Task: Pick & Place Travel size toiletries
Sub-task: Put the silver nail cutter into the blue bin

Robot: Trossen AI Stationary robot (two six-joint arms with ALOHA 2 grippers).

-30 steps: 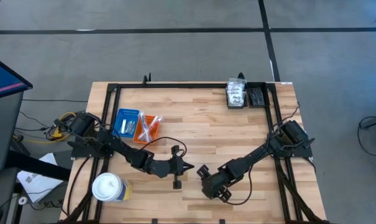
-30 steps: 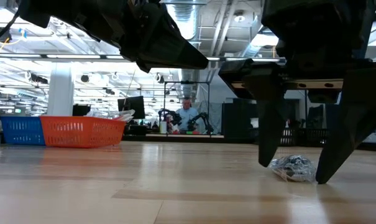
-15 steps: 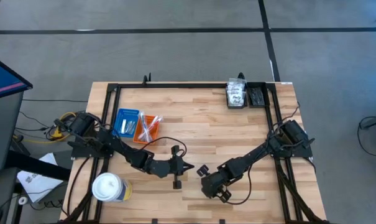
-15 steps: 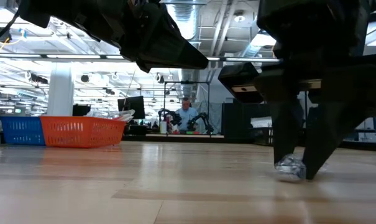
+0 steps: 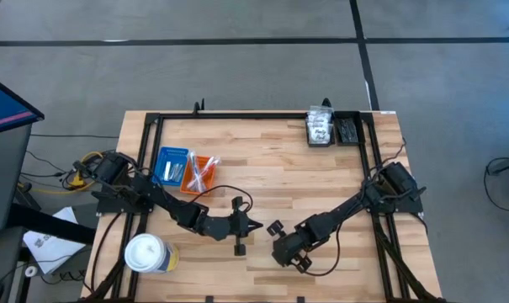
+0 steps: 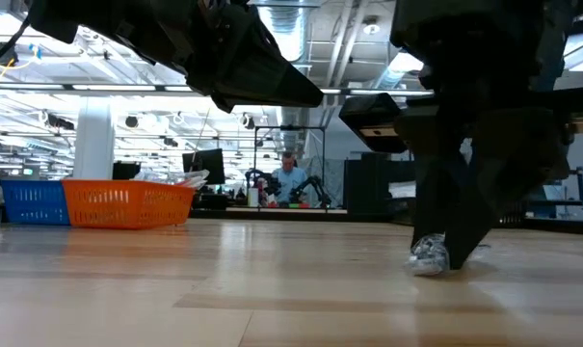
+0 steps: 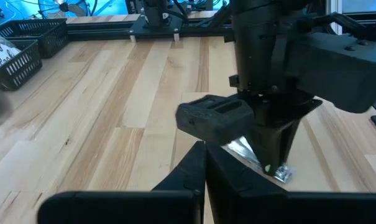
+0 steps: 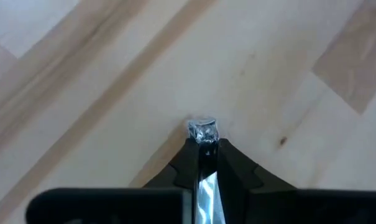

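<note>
My right gripper [image 6: 436,260] has its fingers clamped on a crinkly clear packet [image 8: 203,131], low on the wooden worktop [image 5: 279,181] near its front middle; the packet looks light, soft and slippery, so I judge a pinch across its middle safest; my left gripper [image 5: 252,225] waits alongside, fingers closed and empty.

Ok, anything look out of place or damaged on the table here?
Nothing stands out. The right pincer is shut on a crinkly packet at mid-table, pressed thin between its fingers; the trays sit upright.
</note>
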